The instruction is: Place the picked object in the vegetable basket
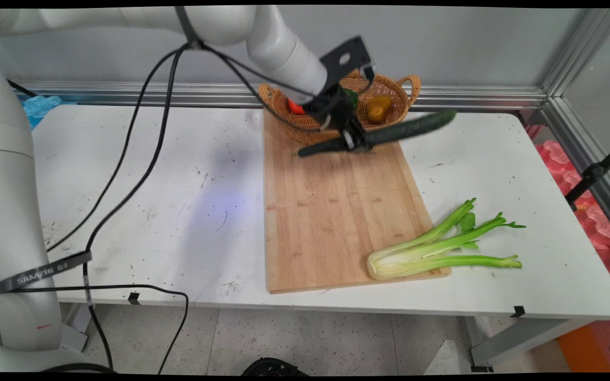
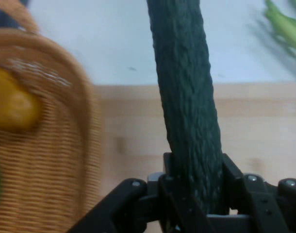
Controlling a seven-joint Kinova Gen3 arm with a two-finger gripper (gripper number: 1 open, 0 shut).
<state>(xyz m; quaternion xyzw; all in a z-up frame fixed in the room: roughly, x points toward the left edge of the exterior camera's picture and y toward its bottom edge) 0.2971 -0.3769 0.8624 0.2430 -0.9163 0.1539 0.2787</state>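
arm slants down; gripper [image 1: 355, 138] clamps cucumber [image 1: 389, 133] above cutting board [image 1: 337, 211].

Dark green bumpy cucumber [image 2: 187, 97]; tan woven basket [image 1: 389, 87]; pale green celery [image 1: 437, 248].

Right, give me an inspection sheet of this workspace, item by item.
Surface: white table, scuffed and speckled; wooden cutting board on it.
Things: cucumber held roughly level above the board's far end; celery across the board's near right corner.
Clutter: wicker basket at the board's far end, holding a yellow pepper and red and green items.
Gripper: jaws shut on the cucumber.
Cables: black cables hang from the arm.
Surroundings: grey wall, aluminium frame.
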